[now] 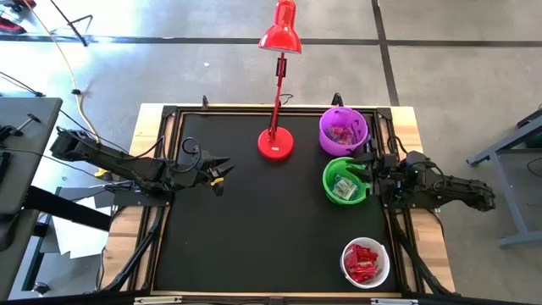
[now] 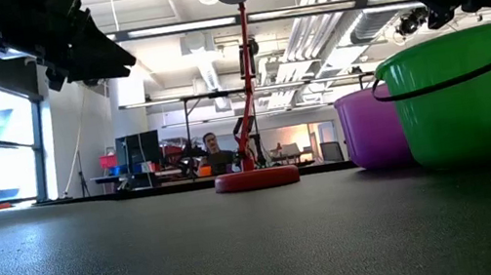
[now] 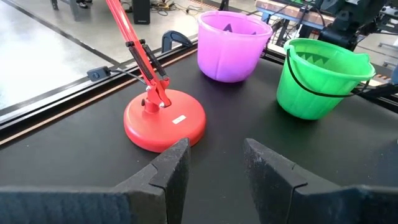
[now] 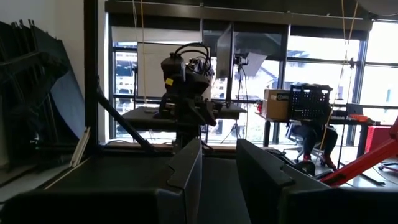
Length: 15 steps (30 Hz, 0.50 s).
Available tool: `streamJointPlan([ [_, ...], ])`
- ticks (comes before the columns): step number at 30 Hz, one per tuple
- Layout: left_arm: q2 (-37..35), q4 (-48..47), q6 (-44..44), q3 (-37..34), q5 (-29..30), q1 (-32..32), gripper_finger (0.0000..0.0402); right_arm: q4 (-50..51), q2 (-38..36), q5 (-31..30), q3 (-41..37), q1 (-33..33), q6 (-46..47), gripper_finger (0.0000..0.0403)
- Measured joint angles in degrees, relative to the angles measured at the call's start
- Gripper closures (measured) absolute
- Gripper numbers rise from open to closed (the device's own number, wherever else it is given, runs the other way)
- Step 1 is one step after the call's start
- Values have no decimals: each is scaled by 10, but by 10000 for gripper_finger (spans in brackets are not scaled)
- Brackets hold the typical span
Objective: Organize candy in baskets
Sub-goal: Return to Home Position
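Three baskets stand along the table's right side. The purple basket (image 1: 343, 130) is at the far edge, the green basket (image 1: 345, 180) just nearer, and the white basket (image 1: 366, 262) at the near edge. Each holds candy: reddish pieces (image 1: 342, 135) in the purple, pale wrapped pieces (image 1: 344, 188) in the green, red pieces (image 1: 362, 261) in the white. My right gripper (image 1: 373, 172) hovers open by the green basket's right rim, raised above the table. My left gripper (image 1: 222, 170) hangs open over the table's left part with nothing between its fingers (image 3: 168, 171).
A red desk lamp rests on its round base (image 1: 276, 144) at the far middle, left of the purple basket, and its stem leans toward the far edge. The black mat (image 1: 254, 229) lies bare between the arms. A person sits far off in the room (image 2: 216, 148).
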<state>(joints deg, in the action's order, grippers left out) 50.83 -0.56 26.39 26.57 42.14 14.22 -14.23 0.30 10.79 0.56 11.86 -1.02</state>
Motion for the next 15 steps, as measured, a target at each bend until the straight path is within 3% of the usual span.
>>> streamJointPlan([
  [15, 0, 0, 0, 0, 0, 0, 266, 3, 0, 1, 0, 0, 1, 309],
])
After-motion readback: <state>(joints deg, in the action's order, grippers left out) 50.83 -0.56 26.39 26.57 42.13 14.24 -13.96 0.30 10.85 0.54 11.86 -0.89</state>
